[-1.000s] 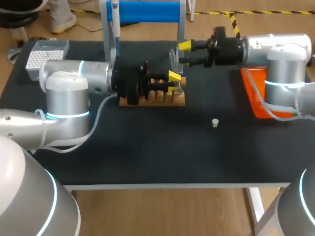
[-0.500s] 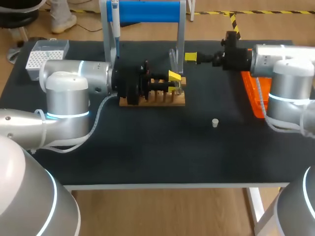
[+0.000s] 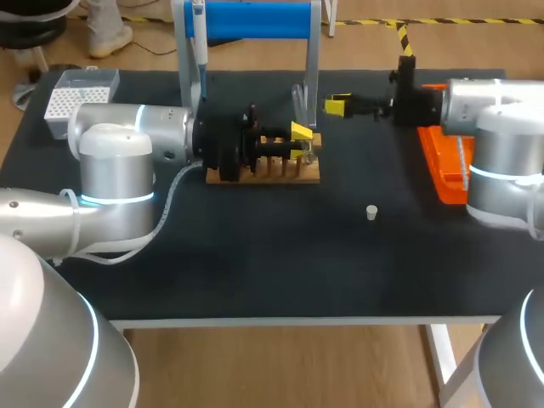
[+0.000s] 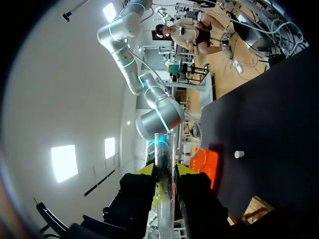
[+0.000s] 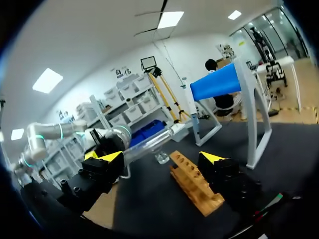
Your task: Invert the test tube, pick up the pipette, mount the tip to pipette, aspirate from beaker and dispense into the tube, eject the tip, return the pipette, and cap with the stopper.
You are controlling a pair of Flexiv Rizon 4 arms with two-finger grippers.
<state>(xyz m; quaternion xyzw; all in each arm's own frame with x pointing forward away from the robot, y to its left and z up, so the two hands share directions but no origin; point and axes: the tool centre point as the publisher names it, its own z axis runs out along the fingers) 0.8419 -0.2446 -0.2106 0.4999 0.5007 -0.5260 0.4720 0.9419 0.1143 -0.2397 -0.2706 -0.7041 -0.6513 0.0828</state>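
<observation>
Currently the left end effector point(image 3: 300, 141) is clamped on the clear test tube point(image 3: 299, 99) above the wooden rack point(image 3: 263, 170), near the middle of the table point(image 3: 255, 263). In the left wrist view both fingers point(image 4: 141, 186) press the tube from either side. The right end effector point(image 3: 338, 105) hangs near the tube, fingers spread wide, holding nothing. A small white stopper point(image 3: 371, 212) lies apart on the table, near the orange tray point(image 3: 442, 174).

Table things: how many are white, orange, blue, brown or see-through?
White: 3, the perforated white plastic box, small white stopper and white pipette.
Orange: 1, the orange plastic tray.
Blue: 1, the blue-topped metal stand.
Brown: 1, the wooden tube rack.
See-through: 2, the clear glass test tube and small clear beaker.
Total: 8 I can make out.
</observation>
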